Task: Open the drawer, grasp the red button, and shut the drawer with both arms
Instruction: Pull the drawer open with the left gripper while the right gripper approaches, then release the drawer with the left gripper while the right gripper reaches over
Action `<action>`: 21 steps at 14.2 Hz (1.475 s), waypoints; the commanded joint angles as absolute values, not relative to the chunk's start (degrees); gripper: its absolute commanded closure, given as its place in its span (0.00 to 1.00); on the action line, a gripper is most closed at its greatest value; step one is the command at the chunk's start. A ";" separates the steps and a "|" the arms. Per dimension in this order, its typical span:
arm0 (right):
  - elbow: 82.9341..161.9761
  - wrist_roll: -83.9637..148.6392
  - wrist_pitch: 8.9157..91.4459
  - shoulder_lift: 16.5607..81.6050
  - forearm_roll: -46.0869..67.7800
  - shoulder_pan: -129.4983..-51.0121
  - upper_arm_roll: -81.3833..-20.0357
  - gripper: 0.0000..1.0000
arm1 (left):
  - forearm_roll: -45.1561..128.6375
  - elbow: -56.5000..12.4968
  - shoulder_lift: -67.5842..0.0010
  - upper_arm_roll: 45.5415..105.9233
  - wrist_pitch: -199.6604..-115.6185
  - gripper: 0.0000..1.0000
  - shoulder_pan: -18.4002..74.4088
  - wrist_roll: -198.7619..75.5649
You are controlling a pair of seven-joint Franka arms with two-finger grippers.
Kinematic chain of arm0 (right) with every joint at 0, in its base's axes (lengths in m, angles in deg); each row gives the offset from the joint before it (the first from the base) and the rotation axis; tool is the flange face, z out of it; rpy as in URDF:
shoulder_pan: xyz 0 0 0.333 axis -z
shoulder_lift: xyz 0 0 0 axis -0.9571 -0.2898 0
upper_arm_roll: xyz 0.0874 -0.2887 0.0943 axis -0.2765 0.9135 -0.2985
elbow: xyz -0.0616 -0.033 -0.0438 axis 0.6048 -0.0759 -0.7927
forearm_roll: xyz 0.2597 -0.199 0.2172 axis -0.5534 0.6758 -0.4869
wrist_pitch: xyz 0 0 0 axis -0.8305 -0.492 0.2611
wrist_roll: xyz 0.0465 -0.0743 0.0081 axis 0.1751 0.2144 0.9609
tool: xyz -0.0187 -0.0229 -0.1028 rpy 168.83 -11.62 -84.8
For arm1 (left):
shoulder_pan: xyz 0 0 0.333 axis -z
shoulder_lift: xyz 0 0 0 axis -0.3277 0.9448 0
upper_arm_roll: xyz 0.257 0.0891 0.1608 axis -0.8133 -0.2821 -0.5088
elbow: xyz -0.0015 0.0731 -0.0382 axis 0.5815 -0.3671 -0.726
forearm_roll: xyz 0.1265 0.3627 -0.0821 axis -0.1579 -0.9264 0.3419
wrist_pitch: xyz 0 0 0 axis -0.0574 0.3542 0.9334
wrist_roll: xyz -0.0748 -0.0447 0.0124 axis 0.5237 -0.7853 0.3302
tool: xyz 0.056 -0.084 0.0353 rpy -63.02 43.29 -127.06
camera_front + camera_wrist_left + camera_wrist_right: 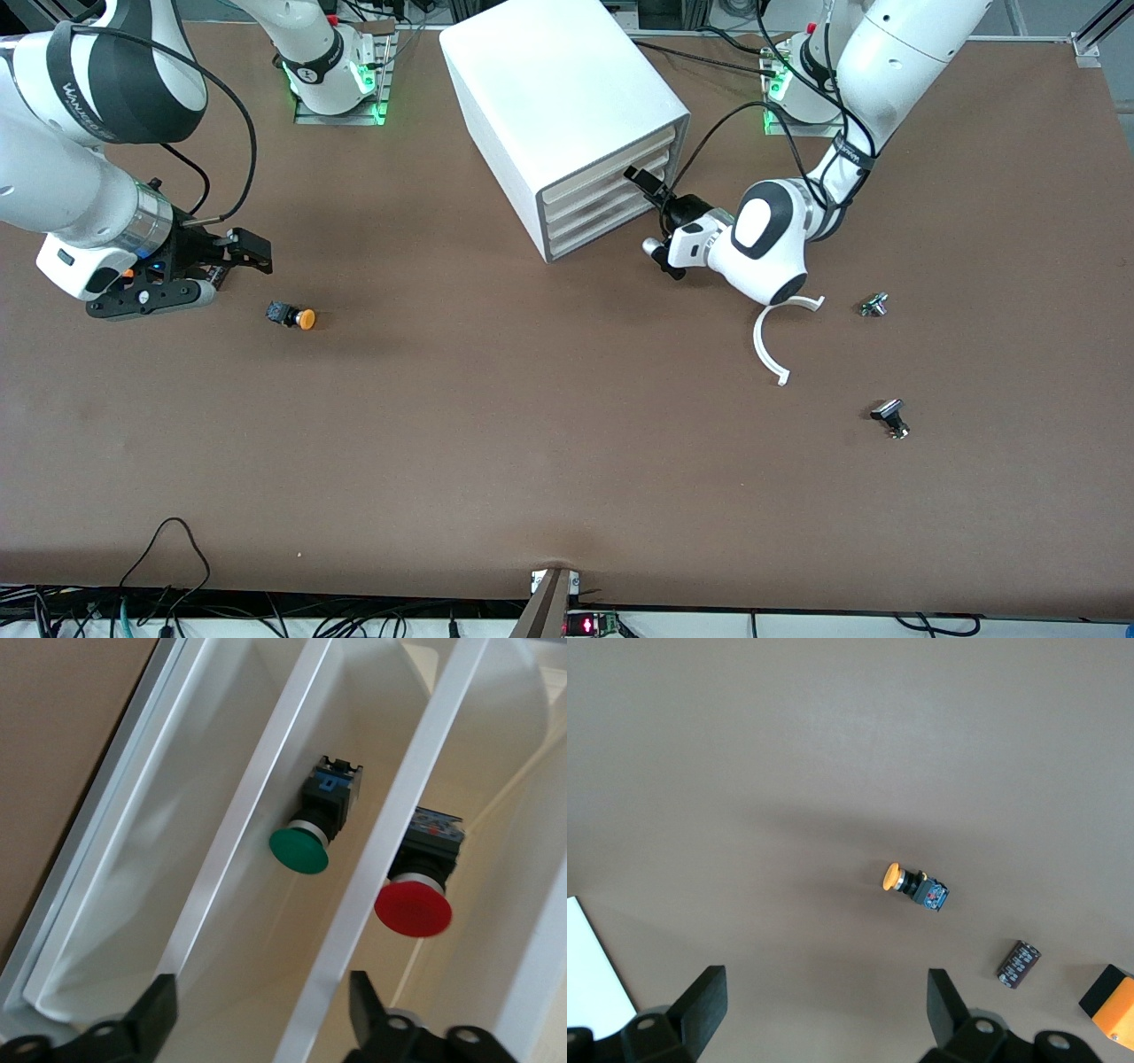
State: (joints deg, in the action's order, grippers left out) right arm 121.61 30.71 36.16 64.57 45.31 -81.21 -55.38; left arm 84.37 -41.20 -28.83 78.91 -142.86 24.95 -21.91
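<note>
The white cabinet (pixel 549 97) stands at the back middle with all four cream fronts shut; the drawer (pixel 602 232) is the second from the top. My left gripper (pixel 654 220) is at the fronts, at their end toward the left arm's base. In the left wrist view it (pixel 261 1014) is open, with one white front strip between its fingers (pixel 152 1014). The button (pixel 413 904), red-capped, shows through the fronts. Between it and the cabinet's table-side edge lie a green-capped button's (pixel 301 846) compartment and one more. My right gripper (pixel 230 270) (pixel 824 1010) hangs open over bare table toward the right arm's end.
An orange-capped button (pixel 295 315) (pixel 912 886) lies next to the right gripper. A black cylinder (pixel 1019 964) and an orange box (pixel 1112 1001) lie near it. A white curved strip (pixel 766 346) and two small parts (pixel 874 305) (pixel 890 416) lie toward the left arm's end.
</note>
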 commanded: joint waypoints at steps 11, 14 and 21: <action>115.63 31.52 35.98 62.53 42.69 -88.62 -55.54 0.00 | 85.49 -38.76 -30.67 75.44 -149.46 1.00 19.57 -20.08; 110.64 31.44 35.90 60.87 42.68 -92.57 -55.63 0.00 | 85.31 -34.45 -30.15 72.09 -149.72 1.00 19.57 -20.78; 106.14 31.88 34.40 59.54 43.65 -97.05 -55.72 0.00 | 85.31 -33.82 -33.38 71.12 -152.54 0.00 17.46 -21.05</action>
